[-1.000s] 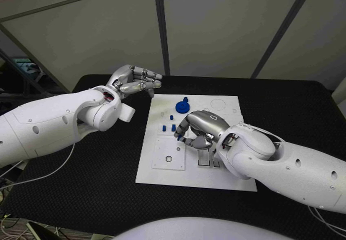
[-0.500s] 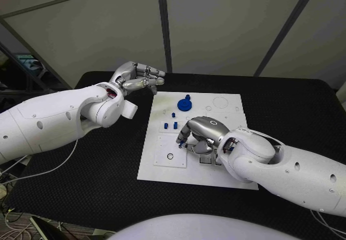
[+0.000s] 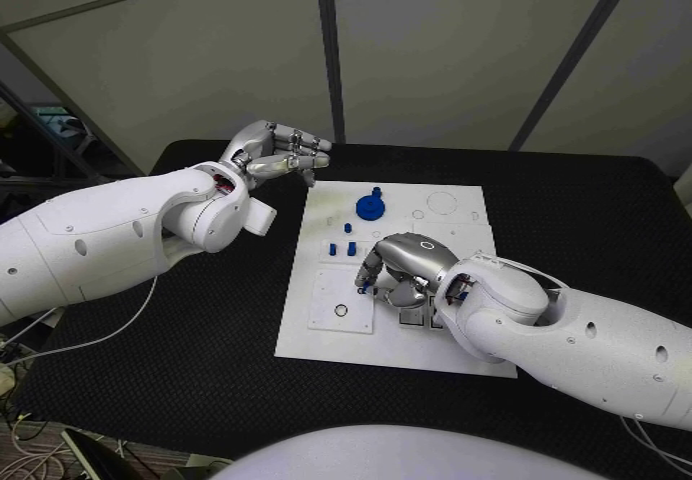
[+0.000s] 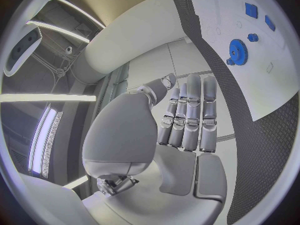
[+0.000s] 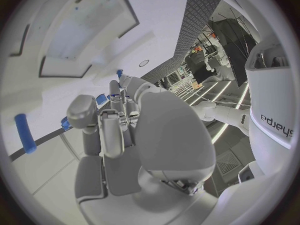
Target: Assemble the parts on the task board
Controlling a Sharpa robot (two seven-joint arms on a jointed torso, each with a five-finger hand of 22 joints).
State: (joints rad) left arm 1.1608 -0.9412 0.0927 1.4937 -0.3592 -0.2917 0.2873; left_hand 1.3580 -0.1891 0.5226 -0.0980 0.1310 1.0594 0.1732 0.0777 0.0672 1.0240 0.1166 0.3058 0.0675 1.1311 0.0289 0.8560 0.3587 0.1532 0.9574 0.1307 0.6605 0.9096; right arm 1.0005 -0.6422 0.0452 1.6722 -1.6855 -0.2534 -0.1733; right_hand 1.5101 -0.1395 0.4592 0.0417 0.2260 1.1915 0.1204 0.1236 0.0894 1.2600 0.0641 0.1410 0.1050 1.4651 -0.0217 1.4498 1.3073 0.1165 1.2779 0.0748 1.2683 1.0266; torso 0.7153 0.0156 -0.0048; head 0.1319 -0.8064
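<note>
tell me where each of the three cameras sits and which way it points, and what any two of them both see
Head view: on the robot's head, looking down at the task board, with both arms, the left hand and the right hand.
Left wrist view: behind the left hand, facing the board's edge.
Right wrist view: behind the right hand, close over the board.
Head and left wrist views share the blue gear.

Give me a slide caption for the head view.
Right robot hand works low over the white task board while the left robot hand hovers beyond its far corner.
</note>
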